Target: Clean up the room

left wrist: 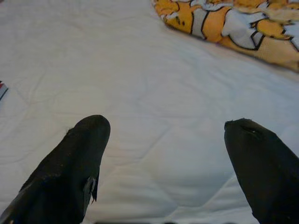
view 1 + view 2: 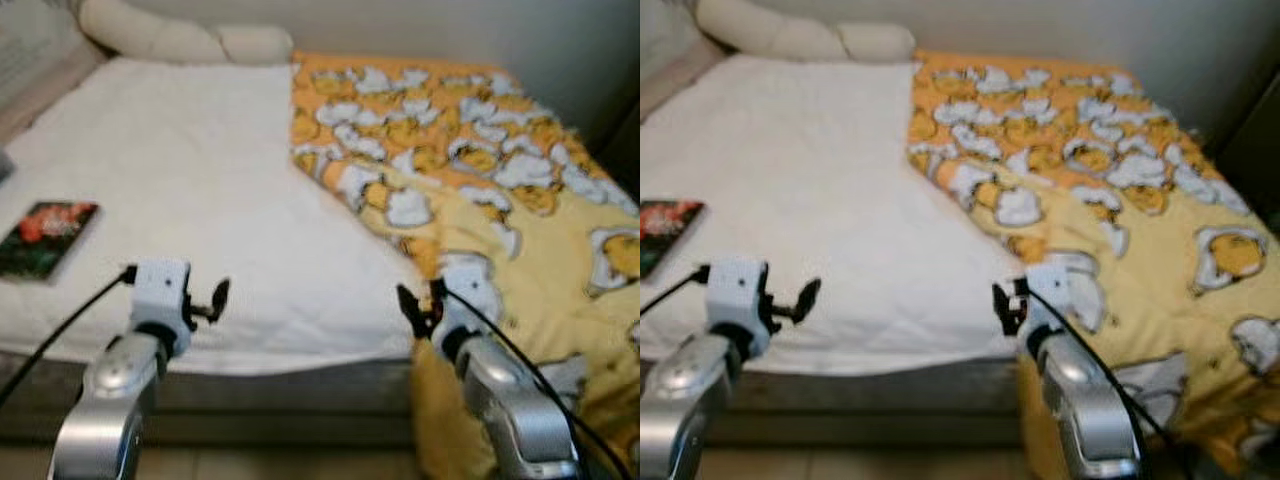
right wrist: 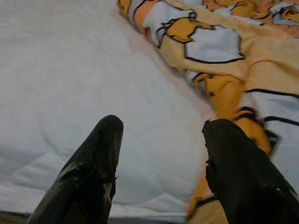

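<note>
Bed: white quilted sheet (image 2: 190, 190), yellow patterned blanket (image 2: 480, 180) thrown back over the right half, book (image 2: 45, 238) at the left edge.
Step (judged): spread blanket; take the folded edge low and pull evenly.
Left gripper (image 1: 166, 154): over sheet, fingers apart, empty.
Right gripper (image 3: 161, 158): just beside blanket edge, fingers apart, empty.

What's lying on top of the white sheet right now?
A book near the left edge and the yellow blanket overlapping the white sheet on the right. Whatever lies beneath the blanket is hidden.
</note>
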Tool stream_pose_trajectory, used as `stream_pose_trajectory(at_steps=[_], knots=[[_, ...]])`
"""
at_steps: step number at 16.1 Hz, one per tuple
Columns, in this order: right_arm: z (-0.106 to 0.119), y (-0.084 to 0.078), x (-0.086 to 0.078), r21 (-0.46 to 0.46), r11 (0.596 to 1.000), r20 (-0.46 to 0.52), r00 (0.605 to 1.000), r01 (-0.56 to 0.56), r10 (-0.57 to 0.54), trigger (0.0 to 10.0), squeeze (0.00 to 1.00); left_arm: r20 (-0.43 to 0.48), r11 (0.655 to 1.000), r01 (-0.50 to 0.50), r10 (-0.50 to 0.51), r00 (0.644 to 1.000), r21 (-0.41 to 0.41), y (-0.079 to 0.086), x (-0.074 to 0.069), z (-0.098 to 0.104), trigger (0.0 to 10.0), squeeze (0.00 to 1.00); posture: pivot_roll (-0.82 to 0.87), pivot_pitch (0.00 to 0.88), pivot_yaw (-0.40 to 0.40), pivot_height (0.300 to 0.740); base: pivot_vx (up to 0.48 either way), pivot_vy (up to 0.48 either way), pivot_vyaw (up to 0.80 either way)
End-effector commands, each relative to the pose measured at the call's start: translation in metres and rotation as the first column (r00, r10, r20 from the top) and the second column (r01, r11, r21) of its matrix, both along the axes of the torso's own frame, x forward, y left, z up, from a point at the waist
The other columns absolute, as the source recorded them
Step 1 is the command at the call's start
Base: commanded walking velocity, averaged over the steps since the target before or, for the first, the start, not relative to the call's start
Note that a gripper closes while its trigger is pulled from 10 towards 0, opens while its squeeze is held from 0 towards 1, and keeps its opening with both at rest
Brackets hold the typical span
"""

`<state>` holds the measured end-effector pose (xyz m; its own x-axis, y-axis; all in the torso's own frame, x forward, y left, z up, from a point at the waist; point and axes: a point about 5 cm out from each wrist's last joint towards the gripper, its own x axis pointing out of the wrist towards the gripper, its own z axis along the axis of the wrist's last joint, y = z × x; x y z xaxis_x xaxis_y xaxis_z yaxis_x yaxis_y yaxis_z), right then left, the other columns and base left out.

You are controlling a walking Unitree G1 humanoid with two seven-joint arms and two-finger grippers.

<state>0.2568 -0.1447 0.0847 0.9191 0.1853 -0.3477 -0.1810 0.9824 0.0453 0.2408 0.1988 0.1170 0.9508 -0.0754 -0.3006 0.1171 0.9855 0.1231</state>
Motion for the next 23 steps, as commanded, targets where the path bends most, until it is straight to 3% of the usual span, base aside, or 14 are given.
stream_pose_trajectory(at_steps=[1, 10, 17, 23], knots=[[-0.001, -0.01, -0.001, -0.011, 0.999, -0.006, 1.0, 0.03, -0.03, 10.0, 0.0, 0.004, 1.0, 0.015, -0.015, 1.0, -0.008, -0.005, 0.001, 0.001, 10.0, 0.0, -0.1, 0.0, -0.01, 0.74, 0.0, -0.394, 0.0], [-0.002, -0.007, 0.0, -0.044, 0.999, -0.014, 1.0, -0.016, 0.016, 10.0, 0.0, 0.003, 1.0, 0.028, -0.028, 1.0, 0.004, -0.008, 0.002, 0.0, 10.0, 0.0, -0.1, 0.0, -0.011, 0.74, 0.0, -0.385, 0.05], [-0.005, 0.003, -0.006, -0.01, 0.994, -0.032, 0.993, -0.111, 0.11, 10.0, 0.0, 0.008, 0.999, 0.029, -0.029, 1.0, 0.012, -0.008, 0.002, -0.001, 10.0, 0.0, -0.1, 0.0, -0.015, 0.74, 0.0, -0.407, 0.8], [-0.009, 0.001, -0.007, -0.014, 0.994, -0.041, 0.993, -0.108, 0.107, 10.0, 0.0, 0.014, 0.998, 0.042, -0.043, 0.999, 0.044, -0.009, 0.003, 0.0, 10.0, 0.0, -0.09, 0.0, -0.021, 0.74, 0.0, -0.407, 0.8]])
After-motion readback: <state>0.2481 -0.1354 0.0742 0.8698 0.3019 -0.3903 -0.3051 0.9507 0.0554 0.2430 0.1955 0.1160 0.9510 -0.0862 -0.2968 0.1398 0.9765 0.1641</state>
